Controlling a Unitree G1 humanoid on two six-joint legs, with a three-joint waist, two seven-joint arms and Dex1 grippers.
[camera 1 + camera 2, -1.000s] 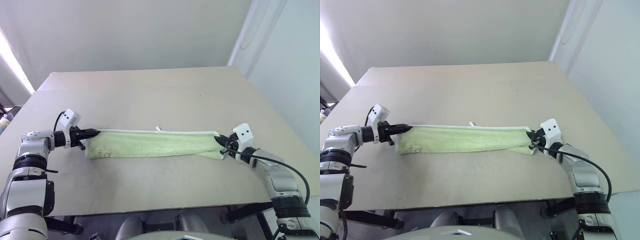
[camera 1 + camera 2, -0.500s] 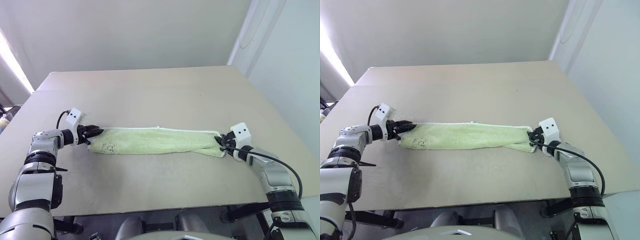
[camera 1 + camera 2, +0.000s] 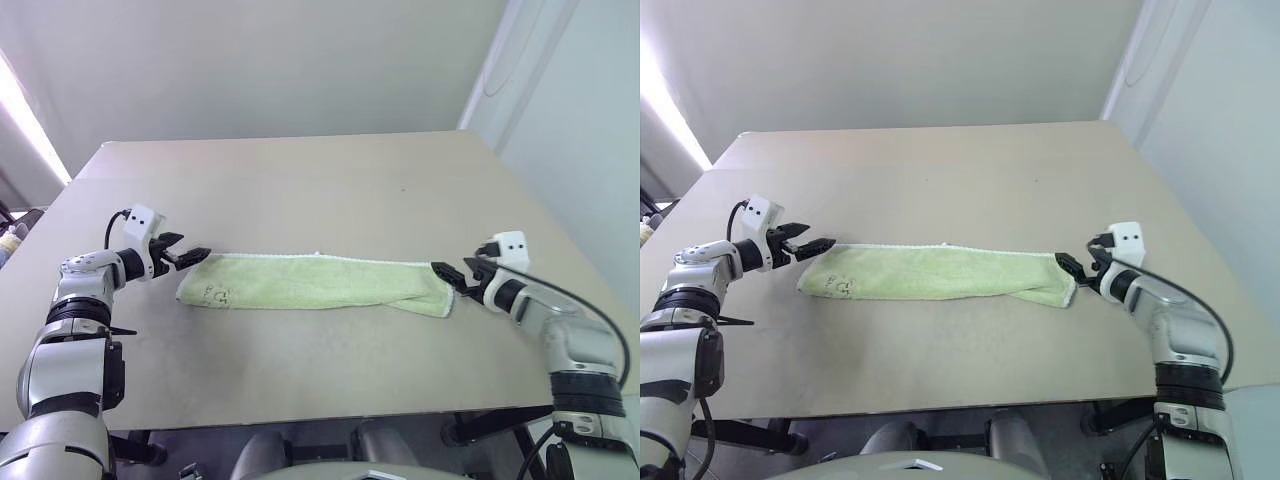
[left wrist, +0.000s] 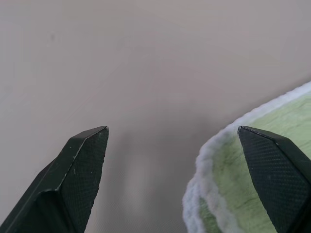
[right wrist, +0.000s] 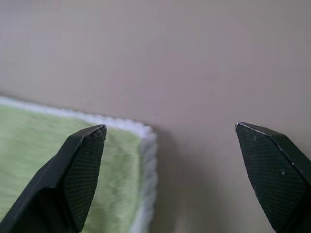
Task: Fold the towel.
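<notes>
beige table, pale wall

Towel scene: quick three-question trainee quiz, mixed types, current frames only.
1. True or false: the left hand is clamped on the towel.
2. The towel lies as: A) a crumpled heap, B) a long narrow folded strip, C) a flat open square.
3. What does the towel rest on?

Key:
1. False; both it and the right hand are open at the towel's two ends.
2. B.
3. The table.

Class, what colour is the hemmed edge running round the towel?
Whitish, against the lime-green towel; clearest in the left wrist view.
</notes>
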